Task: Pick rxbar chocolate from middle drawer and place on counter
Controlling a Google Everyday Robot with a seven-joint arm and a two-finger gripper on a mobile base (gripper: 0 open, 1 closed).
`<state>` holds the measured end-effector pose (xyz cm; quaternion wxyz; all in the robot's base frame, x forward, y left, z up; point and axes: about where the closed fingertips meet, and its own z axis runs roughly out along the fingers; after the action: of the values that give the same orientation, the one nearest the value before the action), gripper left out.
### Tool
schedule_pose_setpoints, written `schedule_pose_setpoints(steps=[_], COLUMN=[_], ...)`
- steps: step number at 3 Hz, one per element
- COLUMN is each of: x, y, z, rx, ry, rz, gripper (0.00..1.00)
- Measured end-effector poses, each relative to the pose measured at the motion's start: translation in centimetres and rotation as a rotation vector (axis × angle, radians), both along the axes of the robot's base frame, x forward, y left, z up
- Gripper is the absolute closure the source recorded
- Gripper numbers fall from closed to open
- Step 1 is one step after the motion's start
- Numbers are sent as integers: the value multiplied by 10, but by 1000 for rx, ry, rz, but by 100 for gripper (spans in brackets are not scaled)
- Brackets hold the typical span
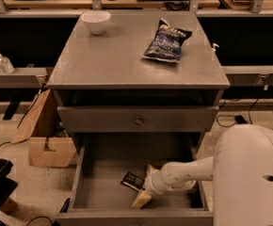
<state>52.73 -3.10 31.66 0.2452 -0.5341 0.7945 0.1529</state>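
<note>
The rxbar chocolate is a small black bar lying flat on the floor of the open middle drawer, left of centre. My gripper reaches into the drawer from the right on a white arm. Its pale fingertip points down toward the drawer's front, just right of the bar and partly over its right end. The counter is the grey cabinet top above.
A blue chip bag lies on the counter's right rear and a white bowl at its left rear. A shut drawer with a round knob sits above the open one. A cardboard box stands left of the cabinet.
</note>
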Motion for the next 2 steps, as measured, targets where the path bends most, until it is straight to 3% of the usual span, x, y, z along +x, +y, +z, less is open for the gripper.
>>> schedule_pose_setpoints(steps=[2], x=[0], y=[0], z=[12], rx=[0], ry=[0], rz=[0], gripper=[62])
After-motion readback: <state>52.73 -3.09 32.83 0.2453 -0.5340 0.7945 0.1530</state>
